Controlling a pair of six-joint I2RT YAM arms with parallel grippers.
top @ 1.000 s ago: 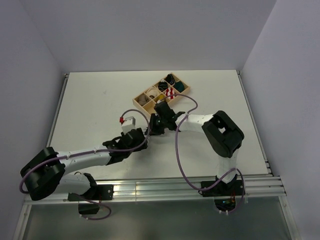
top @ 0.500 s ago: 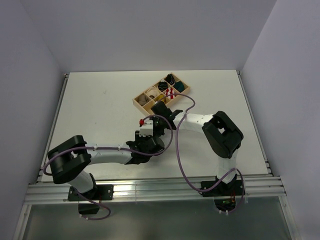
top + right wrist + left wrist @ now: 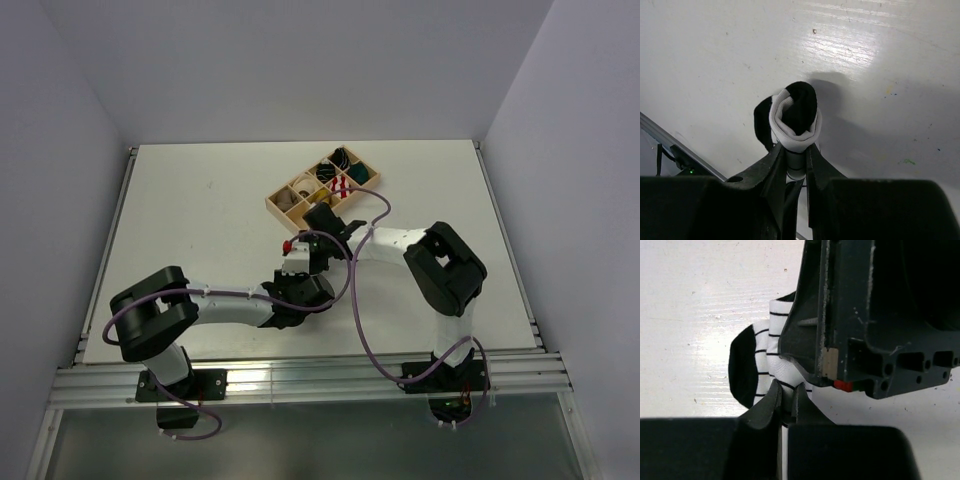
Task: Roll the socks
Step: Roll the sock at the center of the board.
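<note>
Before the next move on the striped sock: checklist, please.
1. Left gripper pinching the striped sock: ok.
2. Right gripper clamped on the sock's rolled end: ok.
3. Roll fully wound: cannot tell; the right gripper's body hides part of it in the left wrist view.
4. Both grips on the same sock: ok.
5. Clearance from the wooden tray: cannot tell; from above the right gripper sits close to it.

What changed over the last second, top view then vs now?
The left arm swung right, toward the right arm, and its jaws closed on the striped sock. Unchanged: the right arm's jaws stay clamped on the same sock, and the wooden tray has not moved.
</note>
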